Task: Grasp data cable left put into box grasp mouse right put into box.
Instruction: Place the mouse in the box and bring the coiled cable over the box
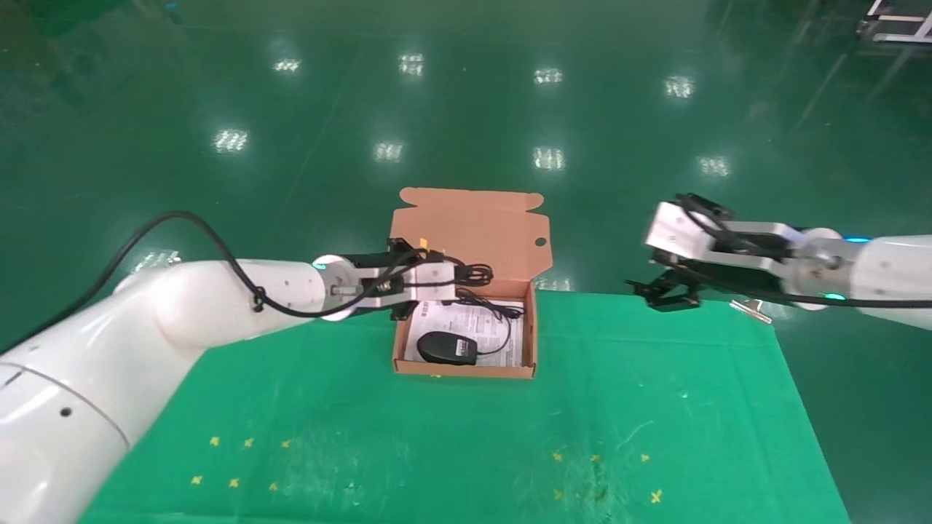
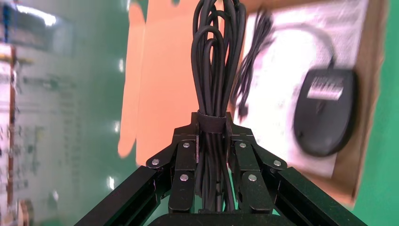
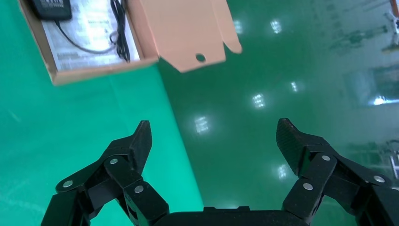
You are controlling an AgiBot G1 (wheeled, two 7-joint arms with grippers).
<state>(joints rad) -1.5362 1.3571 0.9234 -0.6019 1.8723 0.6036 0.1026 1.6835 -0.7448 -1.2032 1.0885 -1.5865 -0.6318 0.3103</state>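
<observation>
The left gripper (image 2: 212, 141) clamps its jaws narrowly on the data cable (image 2: 214, 70), pinching the bundle at its strap, above the rear of the open box (image 1: 466, 367). In the head view the bundle pokes out past the gripper in front of the raised lid (image 1: 473, 233). The mouse (image 1: 447, 348) lies label-up inside the box on the white printed sheet (image 1: 466, 320), its cord (image 1: 502, 327) looping beside it. The right gripper (image 3: 214, 141) hangs over the far right edge of the green table (image 1: 655, 407), well apart from the box, jaws spread wide and holding nothing. The cable's lower end is hidden between the left fingers (image 2: 183, 174).
</observation>
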